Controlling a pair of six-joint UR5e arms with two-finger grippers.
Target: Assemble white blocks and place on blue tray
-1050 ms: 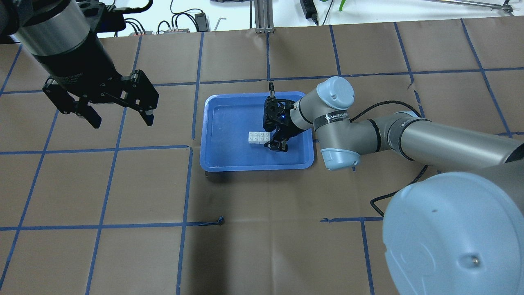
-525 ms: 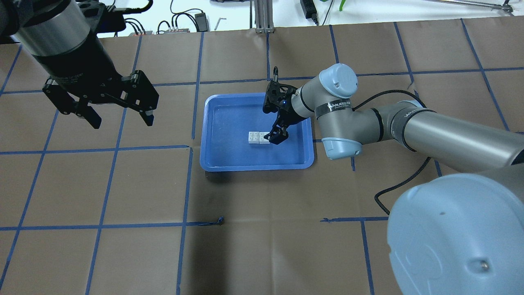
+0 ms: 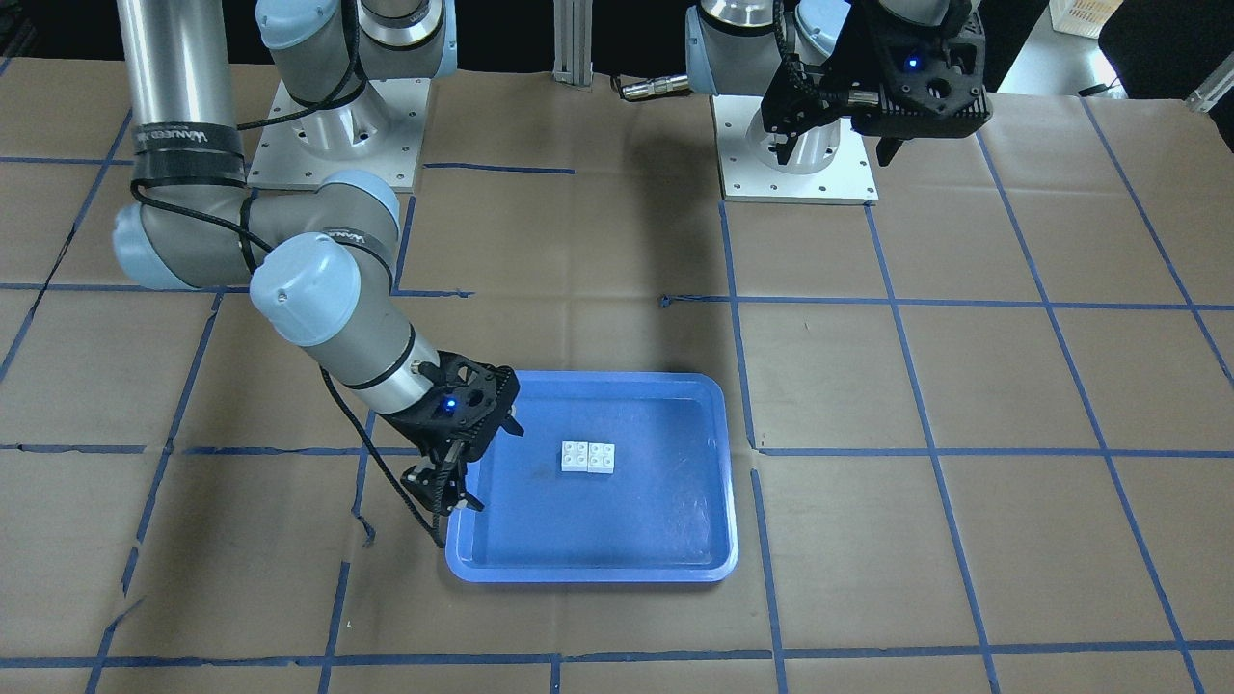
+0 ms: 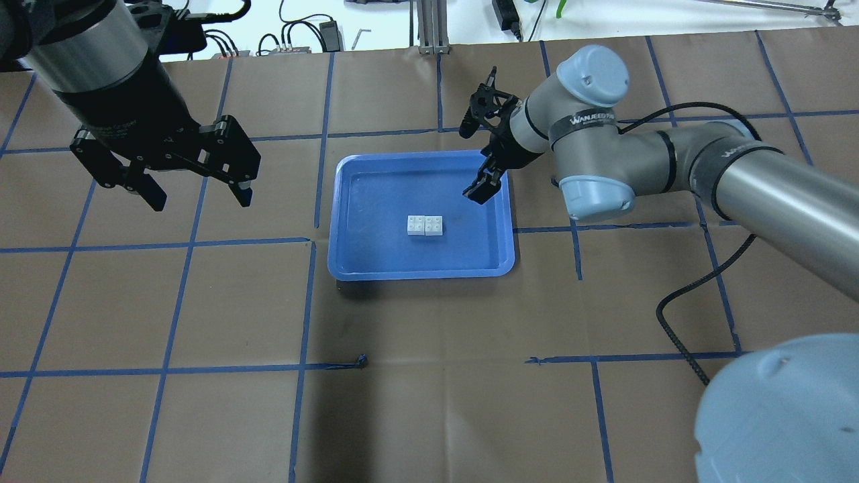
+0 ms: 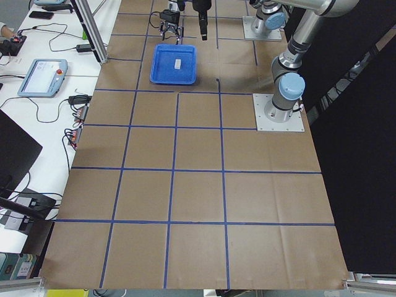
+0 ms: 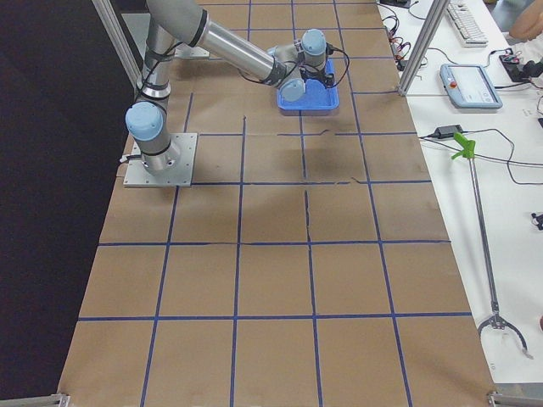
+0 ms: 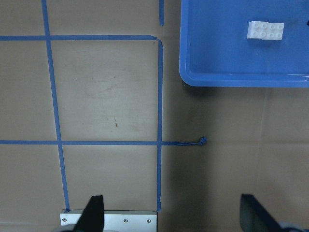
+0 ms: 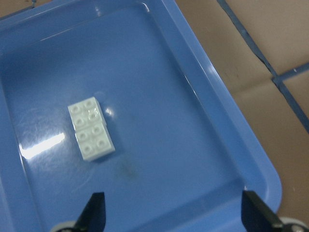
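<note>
The two white blocks lie joined side by side on the floor of the blue tray, studs up. They also show in the front view, the left wrist view and the right wrist view. My right gripper is open and empty. It hangs above the tray's far right part, apart from the blocks, and its fingers frame the tray in the right wrist view. My left gripper is open and empty, held high to the left of the tray.
The table is covered in brown paper with a grid of blue tape lines. The arm base plates stand at the robot's side. Cables and small devices lie past the far table edge.
My right gripper has drawn away from the white blocks, up and toward the tray's far right corner. The blocks stay where they were. The left arm has not moved.
</note>
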